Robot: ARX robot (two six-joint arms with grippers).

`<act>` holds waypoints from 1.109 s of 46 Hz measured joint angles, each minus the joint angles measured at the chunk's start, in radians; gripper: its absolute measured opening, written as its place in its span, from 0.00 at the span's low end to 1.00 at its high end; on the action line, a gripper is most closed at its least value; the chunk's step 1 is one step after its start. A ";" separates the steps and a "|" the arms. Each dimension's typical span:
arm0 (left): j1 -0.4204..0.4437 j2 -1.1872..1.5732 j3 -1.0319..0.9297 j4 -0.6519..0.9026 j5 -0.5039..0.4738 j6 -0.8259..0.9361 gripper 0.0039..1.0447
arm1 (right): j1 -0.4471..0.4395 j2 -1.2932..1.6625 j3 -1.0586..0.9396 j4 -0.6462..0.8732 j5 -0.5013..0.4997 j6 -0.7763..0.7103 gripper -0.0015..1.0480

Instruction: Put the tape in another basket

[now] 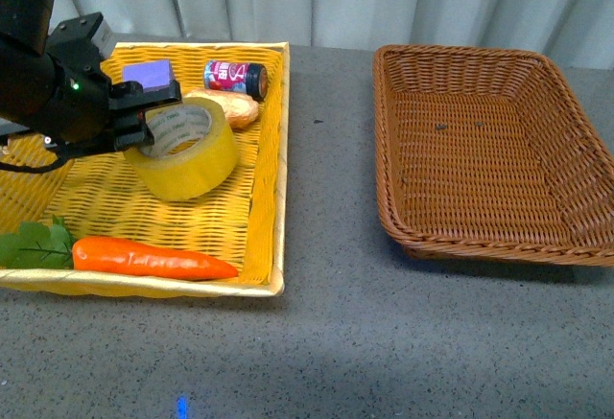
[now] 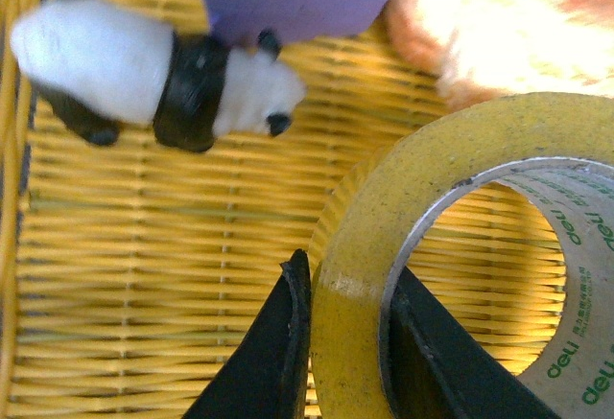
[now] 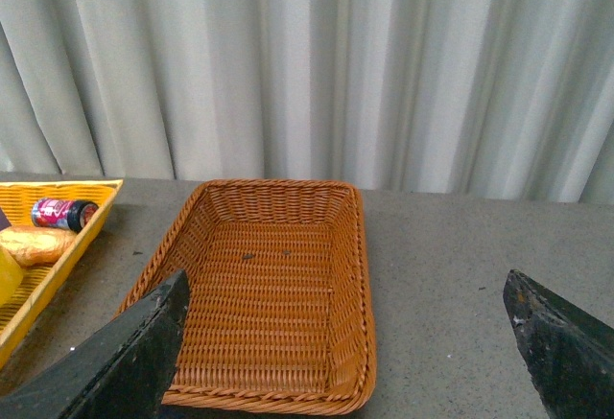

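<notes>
Left end effector (image 2: 350, 347) pinches the tape (image 1: 192, 155) (one finger inside); basket (image 1: 499, 141) at its three o'clock; right end effector (image 3: 345, 314) wide.

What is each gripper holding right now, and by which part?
Left gripper pinches the tape by its wall, one finger inside the core, one outside. Right gripper holds nothing.

The left arm (image 1: 43, 83) comes in from the left edge of the front view, black, its wrist held low; the left gripper (image 1: 153, 117) is clamped on the wall of the tape (image 1: 192, 160), one finger (image 2: 288, 352) outside the roll, the other inside the core; the right gripper (image 3: 345, 290) is held level, its jaws spread wide.
</notes>
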 joint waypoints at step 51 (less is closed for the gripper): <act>-0.311 -0.063 0.250 0.042 0.206 0.760 0.16 | -0.052 0.075 0.057 -0.146 -0.182 -0.078 0.91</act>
